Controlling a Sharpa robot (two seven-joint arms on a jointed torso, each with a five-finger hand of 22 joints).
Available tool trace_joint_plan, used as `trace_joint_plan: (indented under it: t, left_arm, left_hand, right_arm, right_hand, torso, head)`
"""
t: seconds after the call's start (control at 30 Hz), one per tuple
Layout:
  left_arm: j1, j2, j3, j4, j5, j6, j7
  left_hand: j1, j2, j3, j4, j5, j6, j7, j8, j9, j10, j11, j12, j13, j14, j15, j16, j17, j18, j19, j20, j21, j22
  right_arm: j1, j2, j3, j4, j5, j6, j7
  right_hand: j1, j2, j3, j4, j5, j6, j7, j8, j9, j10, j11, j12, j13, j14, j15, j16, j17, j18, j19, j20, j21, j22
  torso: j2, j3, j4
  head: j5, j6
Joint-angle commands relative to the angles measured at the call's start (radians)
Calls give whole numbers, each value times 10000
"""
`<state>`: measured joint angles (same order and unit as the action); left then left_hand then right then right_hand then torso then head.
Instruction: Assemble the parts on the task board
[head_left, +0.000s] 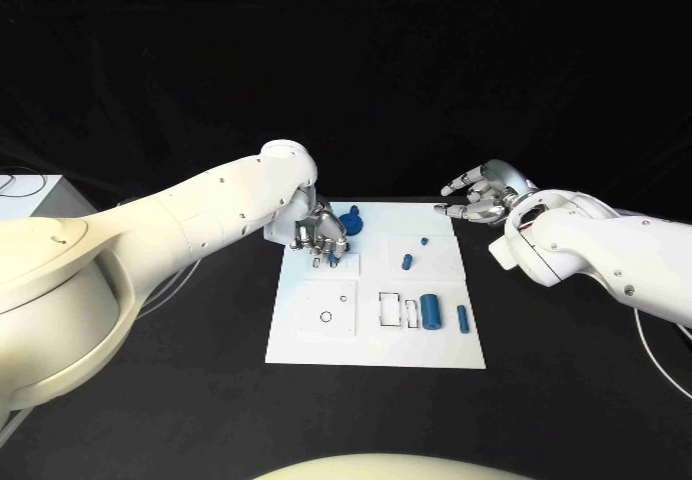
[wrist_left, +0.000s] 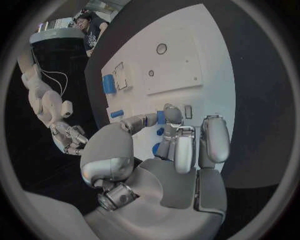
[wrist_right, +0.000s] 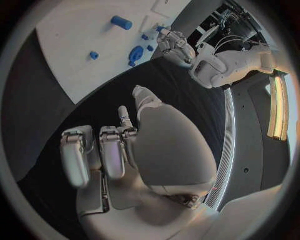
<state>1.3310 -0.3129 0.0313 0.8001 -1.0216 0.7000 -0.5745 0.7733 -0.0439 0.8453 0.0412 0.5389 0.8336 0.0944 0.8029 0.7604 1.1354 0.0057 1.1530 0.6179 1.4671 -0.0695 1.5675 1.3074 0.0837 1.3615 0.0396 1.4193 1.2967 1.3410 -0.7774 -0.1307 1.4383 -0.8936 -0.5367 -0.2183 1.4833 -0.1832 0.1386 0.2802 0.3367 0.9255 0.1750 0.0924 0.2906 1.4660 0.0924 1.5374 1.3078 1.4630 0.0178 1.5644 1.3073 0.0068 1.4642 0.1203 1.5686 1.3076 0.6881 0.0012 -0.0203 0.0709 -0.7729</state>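
My left hand works the board's far corner; my right waits off it.
Head view: my left hand (head_left: 323, 234) sits above centre on the task board (head_left: 372, 345), fingers pinching a small blue part (head_left: 332, 252). Left wrist view: that part (wrist_left: 160, 117) sits between my fingertips. Right wrist view: my right hand (wrist_right: 119, 150) is empty, fingers curled.

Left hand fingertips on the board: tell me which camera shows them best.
The left wrist view: it looks along the left hand to its fingers at a small blue part on the task board. The head view shows that hand from above, covering the contact. The right wrist view shows it small and far.
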Motion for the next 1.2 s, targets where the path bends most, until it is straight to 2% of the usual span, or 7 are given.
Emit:
trace_joint_plan:
  t: [0.03, 0.53, 1.2]
  left_arm:
    - [13, 49, -6, -26, 13, -32, -23]
    - [2, 83, -106, -125, -40, -78, -43]
    - [-1, 81, -156, -134, -13, -42, -50]
  left_hand:
    - [81, 79, 2417, -2433, 119, 439, -378, -17, 14, 302, -233, 65, 11, 1037, -56, 33, 2634, -101, 59, -28, 39, 13]
    - [71, 88, 2405, -2427, 122, 439, -376, -25, 26, 315, -233, 70, 23, 1037, -57, 33, 2634, -102, 63, -30, 42, 18]
    - [53, 106, 2382, -2423, 120, 435, -375, -40, 51, 327, -232, 73, 36, 1037, -58, 33, 2634, -102, 65, -34, 43, 20]
  right_arm:
    - [-4, -1, 1, 17, -120, 105, 54]
    - [-4, 12, 1, 15, -125, 99, 52]
    - [-3, 21, 1, 28, -143, 92, 41]
  right_hand:
    - [99, 7, 68, -4, 66, -52, 9, 38, 9, 711, -19, -22, 2310, 986, -24, -58, 2256, -68, 1066, -20, 22, 2632]
    - [99, 7, 68, -4, 66, -52, 9, 38, 9, 711, -19, -22, 2310, 986, -24, -58, 2256, -68, 1066, -20, 22, 2632]
    - [92, -29, 117, 12, 115, -54, 8, 44, 11, 711, -18, -22, 2309, 986, -25, -59, 2254, -68, 1066, -22, 22, 2632]
  torso:
    - [-9, 3, 7]
    - [-4, 4, -1]
    - [-4, -2, -1]
  head:
    - [7, -27]
    - [19, -47]
    - [23, -135]
